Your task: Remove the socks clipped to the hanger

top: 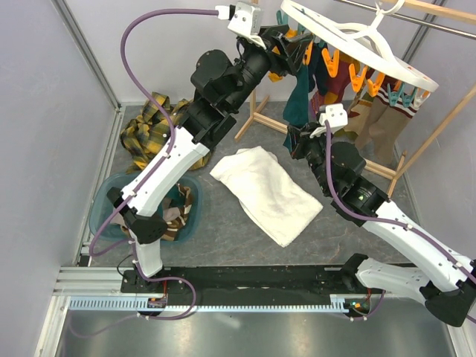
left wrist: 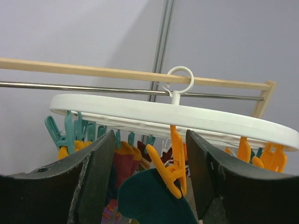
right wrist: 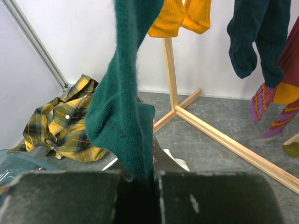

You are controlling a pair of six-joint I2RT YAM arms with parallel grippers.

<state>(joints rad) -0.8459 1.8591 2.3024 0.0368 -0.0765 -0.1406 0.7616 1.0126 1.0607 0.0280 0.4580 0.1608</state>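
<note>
The white oval hanger hangs from the rack rail at the top right, with orange and teal clips under it. Several socks hang from it. My left gripper is open, raised to the hanger; in the left wrist view its fingers stand either side of an orange clip that holds a dark teal sock under the ring. My right gripper is shut on the lower end of that dark teal sock. Mustard, navy and maroon-striped socks hang behind.
The wooden rack frame stands at the back right, its foot bars on the floor. A white towel lies mid-table. A yellow-black plaid shirt lies at the back left. A teal basin holding socks sits at the left.
</note>
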